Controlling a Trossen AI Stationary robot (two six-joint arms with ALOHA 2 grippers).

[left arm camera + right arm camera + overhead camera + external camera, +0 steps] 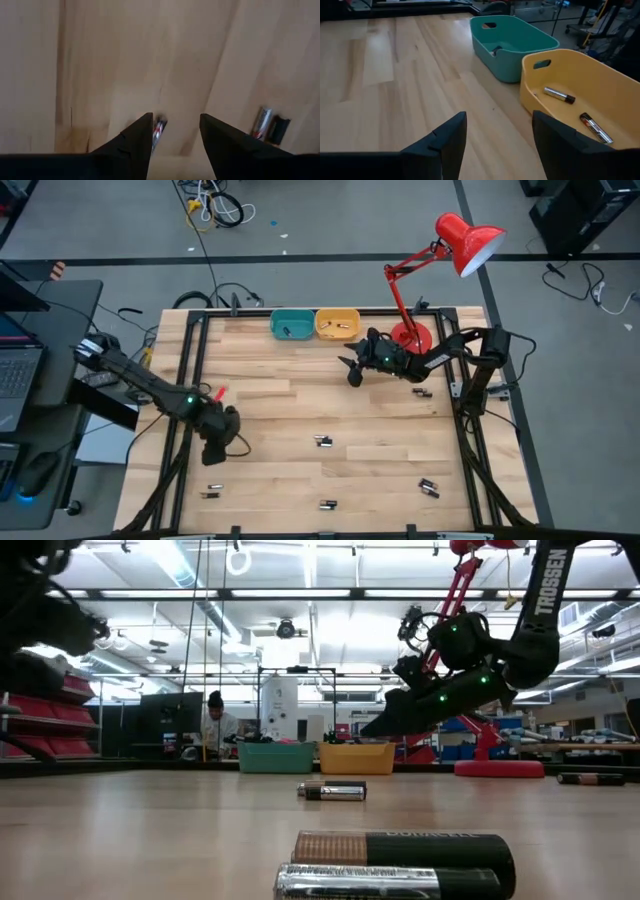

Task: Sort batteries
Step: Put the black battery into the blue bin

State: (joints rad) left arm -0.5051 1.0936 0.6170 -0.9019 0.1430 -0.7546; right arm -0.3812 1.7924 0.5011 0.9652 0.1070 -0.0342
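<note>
Both sets of jaws stand apart with nothing between them. Right gripper (352, 372) hangs above the far half of the wooden table (270, 400), short of the two bins, its dark tapered fingers (445, 142) matte and wedge-shaped. Left gripper (214, 452) is low over the near-left part of the table; its wrist view shows pale, straight-grained planks close below.

Bins are smooth moulded plastic tubs with rounded corners and slot handles, touching side by side at the far edge. Teal bin (512, 45) holds one small dark item, too small to identify. Yellow bin (580, 95) holds two batteries (559, 95), slim cylinders with silvery ends, lying flat on its floor and pointing in different directions.

Loose batteries lie flat on the table, well apart: a pair at the centre (323, 441), a pair near the front edge (327, 504), a pair at the near right (429, 488), a pair at the near left (210, 493) and a pair by the right arm (422, 391). Those at the centre, front edge and near left run left to right.

Red desk lamp (455, 240) with a round base stands at the far right.
</note>
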